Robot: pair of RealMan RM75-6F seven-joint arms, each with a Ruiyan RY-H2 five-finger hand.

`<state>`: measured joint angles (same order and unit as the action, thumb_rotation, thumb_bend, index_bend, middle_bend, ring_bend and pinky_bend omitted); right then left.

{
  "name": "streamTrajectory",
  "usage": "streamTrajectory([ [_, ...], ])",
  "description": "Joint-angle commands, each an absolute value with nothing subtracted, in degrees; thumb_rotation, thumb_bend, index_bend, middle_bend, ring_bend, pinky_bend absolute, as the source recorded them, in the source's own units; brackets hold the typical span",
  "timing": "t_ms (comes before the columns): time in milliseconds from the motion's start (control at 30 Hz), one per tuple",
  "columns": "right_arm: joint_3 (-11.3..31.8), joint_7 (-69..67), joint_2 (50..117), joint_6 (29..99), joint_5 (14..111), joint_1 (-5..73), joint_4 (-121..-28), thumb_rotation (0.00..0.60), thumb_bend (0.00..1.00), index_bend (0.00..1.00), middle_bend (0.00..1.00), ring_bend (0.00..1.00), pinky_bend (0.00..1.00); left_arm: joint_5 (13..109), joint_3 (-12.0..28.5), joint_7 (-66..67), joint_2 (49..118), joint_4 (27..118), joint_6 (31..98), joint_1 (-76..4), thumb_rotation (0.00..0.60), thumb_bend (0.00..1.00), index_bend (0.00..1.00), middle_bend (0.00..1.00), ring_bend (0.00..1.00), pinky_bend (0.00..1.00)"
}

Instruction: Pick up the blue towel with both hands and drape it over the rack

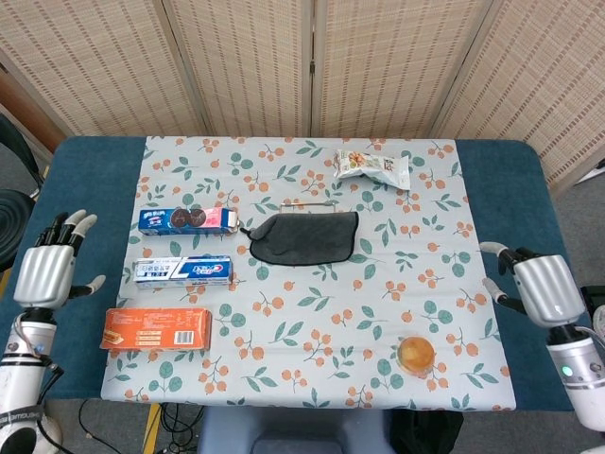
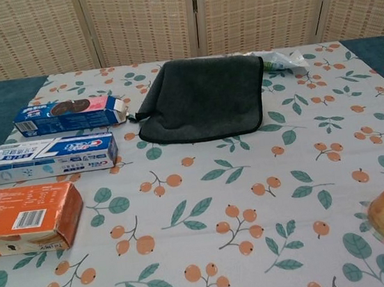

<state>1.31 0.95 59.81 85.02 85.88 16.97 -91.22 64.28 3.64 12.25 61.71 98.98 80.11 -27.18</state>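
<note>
The dark blue-grey towel (image 1: 304, 236) hangs draped over the rack near the table's middle; the chest view shows the towel (image 2: 202, 97) at the far centre. A thin pale bar (image 1: 307, 201) shows just behind it in the head view. My left hand (image 1: 47, 270) hovers off the table's left edge with fingers spread and nothing in it. My right hand (image 1: 539, 284) is over the right blue margin, fingers apart and holding nothing. Both hands are far from the towel and outside the chest view.
Left of the towel lie a cookie box (image 1: 186, 219), a toothpaste box (image 1: 183, 271) and an orange box (image 1: 157, 328). A snack bag (image 1: 372, 166) sits at the back right. A round orange bun (image 1: 416, 354) lies near the front right edge.
</note>
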Motion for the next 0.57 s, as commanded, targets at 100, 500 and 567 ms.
streamTrajectory([
  [100,-0.84,2.93,58.79,88.67,86.69,12.1,-92.98,0.6,0.29,0.31,0.51,0.48,0.72,68.43,1.01,12.37,60.3,101.39,85.27,-21.92,0.6,0.17,0.12,0.0,0.0,0.14],
  [500,-1.91,2.61,60.01,91.22,87.22,6.52,-93.39,0.6,0.29,0.28,0.48,0.43,0.68,76.09,-2.47,15.35,60.03,105.39,91.25,-14.08,0.6,0.17,0.13,0.0,0.0,0.12],
  [567,-1.76,2.3,60.11,91.24,87.33,6.2,-93.4,0.6,0.29,0.28,0.48,0.43,0.68,76.84,-2.67,16.07,59.96,105.81,91.69,-13.32,0.6,0.17,0.13,0.0,0.0,0.12],
])
